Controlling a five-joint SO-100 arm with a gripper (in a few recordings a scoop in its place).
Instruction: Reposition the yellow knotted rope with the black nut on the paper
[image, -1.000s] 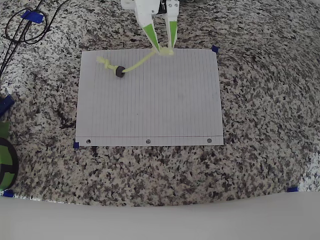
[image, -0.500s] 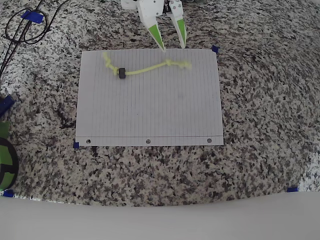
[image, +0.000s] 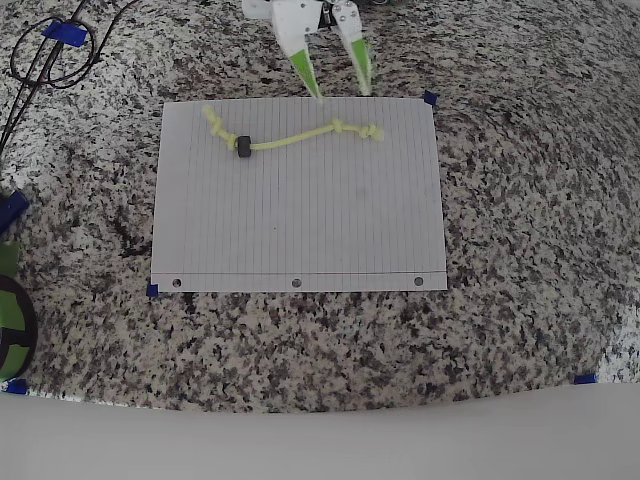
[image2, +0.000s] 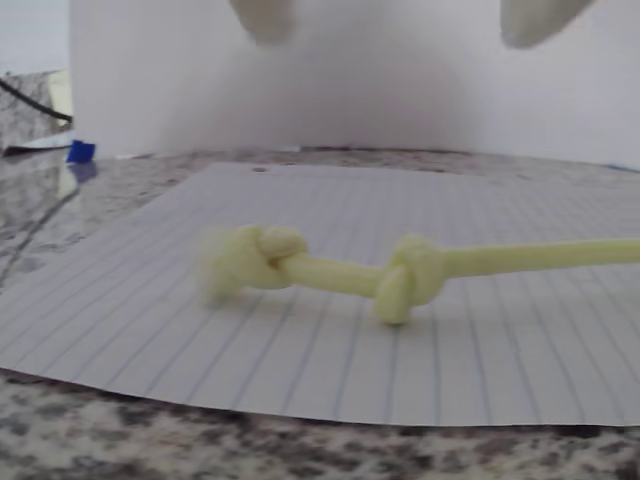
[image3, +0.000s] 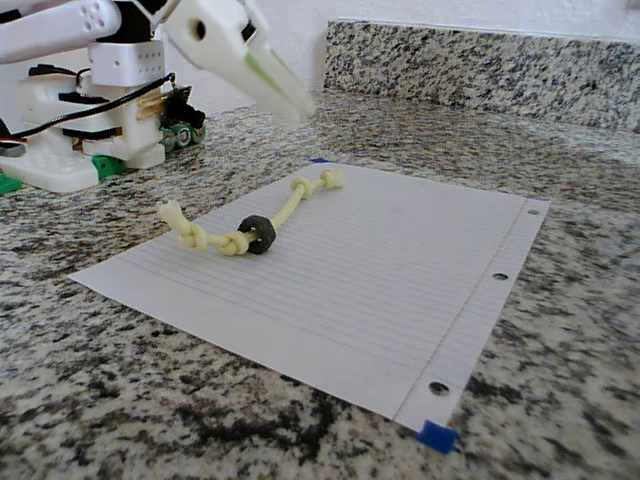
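The yellow knotted rope lies flat along the far part of the paper, running from a knotted end at the upper left to a knotted end near the right. The black nut sits threaded on it near the left knot. My gripper hovers open just beyond the paper's far edge, above the right end, holding nothing. In the wrist view the rope's knotted end rests on the paper below my fingers. The fixed view shows rope, nut and gripper lifted clear.
The paper lies on a speckled granite counter with blue tape marks. Black cables loop at the upper left of the overhead view. The arm's white base stands behind the paper. A granite backsplash rises at the rear.
About two seconds ago my gripper was shut on the rope's right end; it let go, the end dropped onto the paper, and the gripper has opened and drawn back.
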